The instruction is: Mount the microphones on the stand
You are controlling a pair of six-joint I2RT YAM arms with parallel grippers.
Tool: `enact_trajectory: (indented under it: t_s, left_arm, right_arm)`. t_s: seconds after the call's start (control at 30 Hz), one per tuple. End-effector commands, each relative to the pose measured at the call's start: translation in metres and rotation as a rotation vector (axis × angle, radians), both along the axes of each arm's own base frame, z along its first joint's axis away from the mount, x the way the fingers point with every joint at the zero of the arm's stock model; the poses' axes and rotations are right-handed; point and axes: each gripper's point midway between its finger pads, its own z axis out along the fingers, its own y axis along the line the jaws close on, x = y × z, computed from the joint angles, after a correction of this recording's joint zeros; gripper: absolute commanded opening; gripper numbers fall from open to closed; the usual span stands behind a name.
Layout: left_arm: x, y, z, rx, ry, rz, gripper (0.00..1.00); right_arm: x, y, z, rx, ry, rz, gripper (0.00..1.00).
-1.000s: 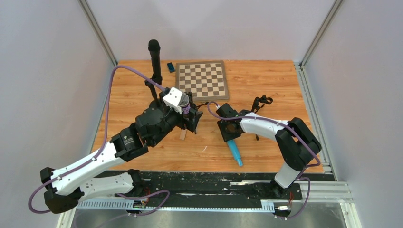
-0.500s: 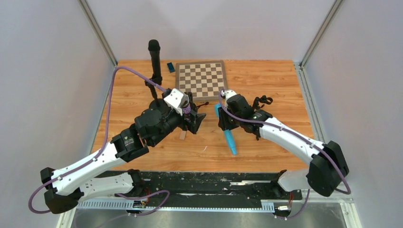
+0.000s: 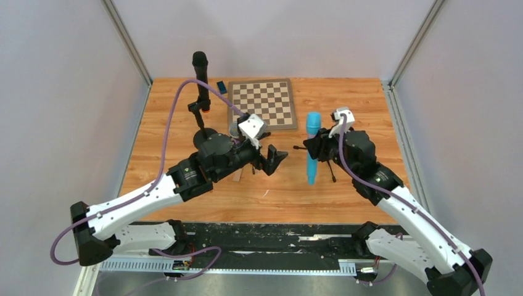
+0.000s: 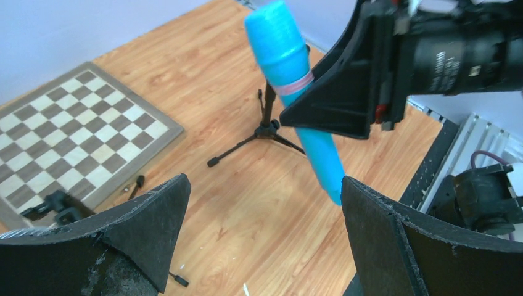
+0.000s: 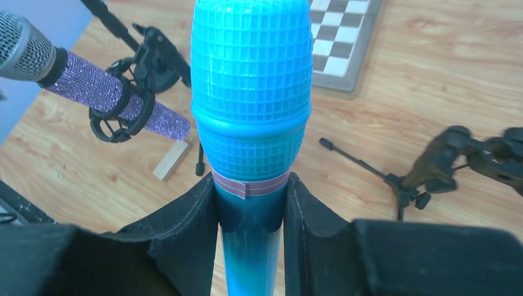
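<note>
One grid-textured blue microphone, clamped by right gripper

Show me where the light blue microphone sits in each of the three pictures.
Top external: the light blue microphone is right of centre, just right of the chessboard.
Left wrist: upper middle, tilted.
Right wrist: dead centre, head up, clamped in the right pincer.
Shared landmark: the chessboard, also at and.

White shells and black joints make up the left arm and right arm, purple cables trailing, black fingers scuffed.
</note>
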Motion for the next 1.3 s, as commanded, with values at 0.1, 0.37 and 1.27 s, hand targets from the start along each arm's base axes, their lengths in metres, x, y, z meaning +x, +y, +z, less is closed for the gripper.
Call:
enact_trajectory:
  t_s: [0.1,0.37,1.27]
  left_arm:
    - [0.006,-0.051,0.016,0.014,-0.018,-0.118,1.0]
    - [0.044,-0.105,-0.005,0.131,-0.025,-0.12,1.0]
    - [0.123,-0.221,-0.088,0.037,0.117,-0.579,0.93]
  right_arm:
    - [-0.015,-0.041,0.034,0.114,-0.171,-0.125,0.0]
    - [-0.029,-0.081,0.034,0.099,-0.22,-0.247,0.0]
    - [-0.009,-0.121,0.001,0.102,-0.047,-0.334,0.0]
